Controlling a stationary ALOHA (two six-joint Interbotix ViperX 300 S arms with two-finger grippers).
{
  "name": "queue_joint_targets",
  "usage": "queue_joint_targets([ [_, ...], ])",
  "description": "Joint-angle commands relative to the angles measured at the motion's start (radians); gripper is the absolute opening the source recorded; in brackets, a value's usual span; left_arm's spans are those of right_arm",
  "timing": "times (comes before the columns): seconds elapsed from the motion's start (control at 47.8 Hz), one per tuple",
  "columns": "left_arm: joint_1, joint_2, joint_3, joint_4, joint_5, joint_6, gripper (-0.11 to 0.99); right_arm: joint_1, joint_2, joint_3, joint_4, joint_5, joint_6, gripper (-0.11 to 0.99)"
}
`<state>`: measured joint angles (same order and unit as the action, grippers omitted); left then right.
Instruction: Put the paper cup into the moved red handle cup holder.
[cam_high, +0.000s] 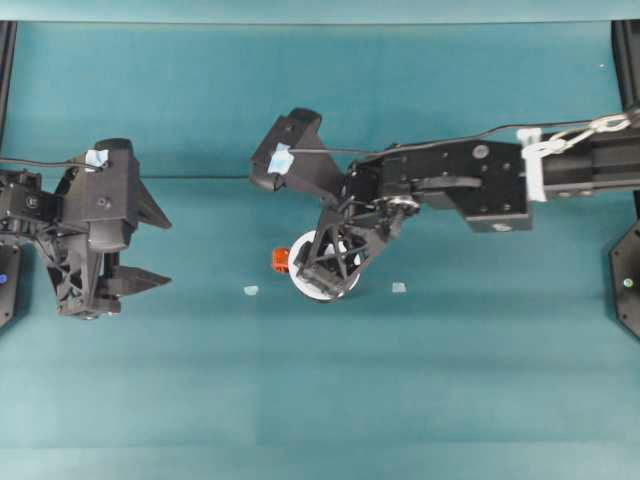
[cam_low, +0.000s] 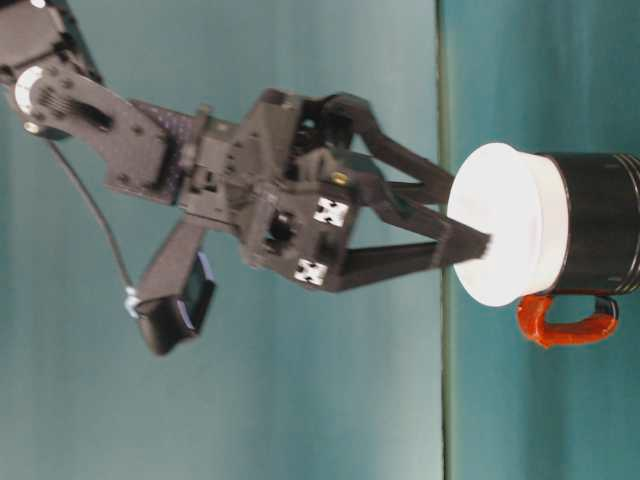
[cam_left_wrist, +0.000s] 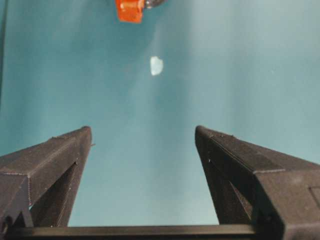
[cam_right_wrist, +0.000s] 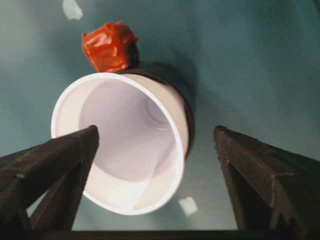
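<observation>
The white paper cup (cam_right_wrist: 125, 150) sits in the glossy black red handle cup holder (cam_low: 595, 225), its upper part sticking out above the holder's rim. The red handle (cam_right_wrist: 107, 45) points away from the cup. My right gripper (cam_right_wrist: 156, 131) hangs open just above the cup (cam_low: 505, 225); one finger is over the cup's mouth, the other outside its wall. In the overhead view the right gripper (cam_high: 335, 265) covers most of the cup (cam_high: 312, 288), with the handle (cam_high: 281, 260) beside it. My left gripper (cam_high: 165, 250) rests open at the left with nothing in it.
Two small pale tape scraps lie on the teal table, one (cam_high: 250, 290) left of the holder and one (cam_high: 399, 287) right of it. The right arm (cam_high: 480, 180) stretches across from the right edge. Black frame posts stand at both sides.
</observation>
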<state>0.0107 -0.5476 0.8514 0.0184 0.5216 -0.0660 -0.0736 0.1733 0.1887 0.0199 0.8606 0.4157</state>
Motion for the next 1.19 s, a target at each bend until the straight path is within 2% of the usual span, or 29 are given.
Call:
queue_joint_targets([
  [0.0, 0.0, -0.008, -0.012, 0.003, -0.006, 0.0, 0.9, 0.008, -0.115, -0.015, -0.017, 0.014, -0.006, 0.68],
  [0.23, 0.0, -0.009, -0.012, 0.003, -0.006, 0.0, 0.9, 0.018, -0.176, -0.009, -0.018, 0.026, -0.009, 0.68],
  [0.418, -0.003, -0.014, -0.006, 0.003, -0.006, 0.002, 0.9, 0.04, -0.213, -0.009, -0.018, 0.023, -0.051, 0.68],
  [0.669, -0.006, -0.026, -0.003, 0.003, -0.005, -0.002, 0.9, 0.054, -0.229, 0.002, -0.018, 0.023, -0.063, 0.68],
  [1.171, -0.008, -0.026, -0.003, 0.003, -0.005, -0.003, 0.9, 0.058, -0.229, 0.005, -0.018, 0.021, -0.063, 0.68],
])
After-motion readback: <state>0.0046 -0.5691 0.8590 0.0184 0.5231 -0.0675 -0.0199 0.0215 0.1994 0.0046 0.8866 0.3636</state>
